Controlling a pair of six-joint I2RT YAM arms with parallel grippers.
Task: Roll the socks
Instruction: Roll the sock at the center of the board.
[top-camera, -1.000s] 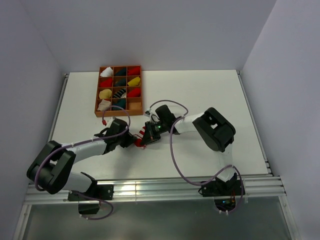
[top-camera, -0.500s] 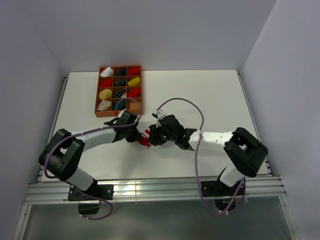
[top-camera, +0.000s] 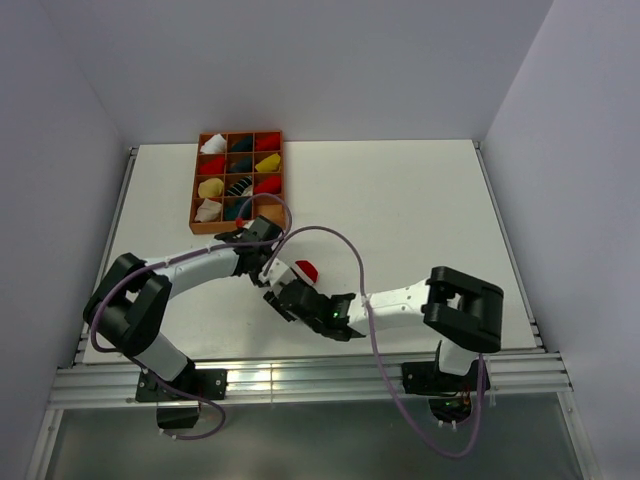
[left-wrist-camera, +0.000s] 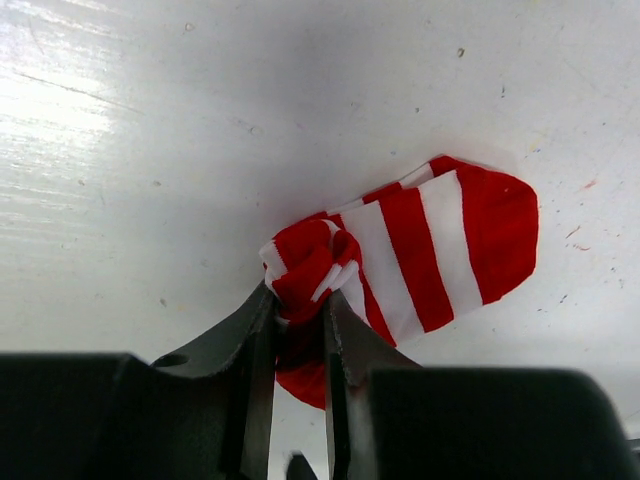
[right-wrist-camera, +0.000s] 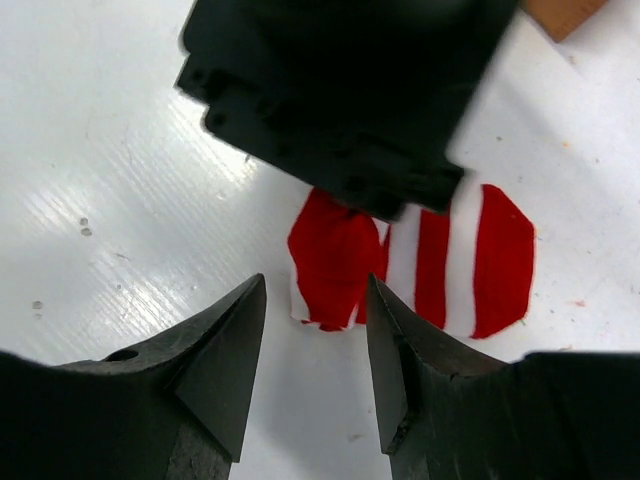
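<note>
Nearest the arm bases, the right hand (right-wrist-camera: 312, 330) sits low over the white tabletop (top-camera: 420, 200) w/ its two black fingers spread apart & nothing held btwn them: released, the sock's bunched red end showing in the gap. Its tips point at the red-and-white striped fabric sock (left-wrist-camera: 420, 250), which lies just beyond them, close but not touching as far as the right wrist cam shows. Next out, the left hand (left-wrist-camera: 300, 315) is clenched on that sock: both fingers pinch the bunched, scrunched-up end, which bulges out past the tips. The rest of the sock lies flat on the tabletop, stripes running across it, its solid red rounded end pointing away from the left hand. In the top view the sock sits a bit left of the tabletop's centre, w/ the left hand on its left side & the right hand on its near side, the two hands close together. In the right wrist cam the left hand's black body covers part of the sock. Farther back, well apart from the sock, an orange-brown wooden tray (top-camera: 267, 207) w/ a grid of compartments rests toward the far left corner, holding rolled fabric bundles (top-camera: 210, 187) in red, yellow, white & dark colours.
</note>
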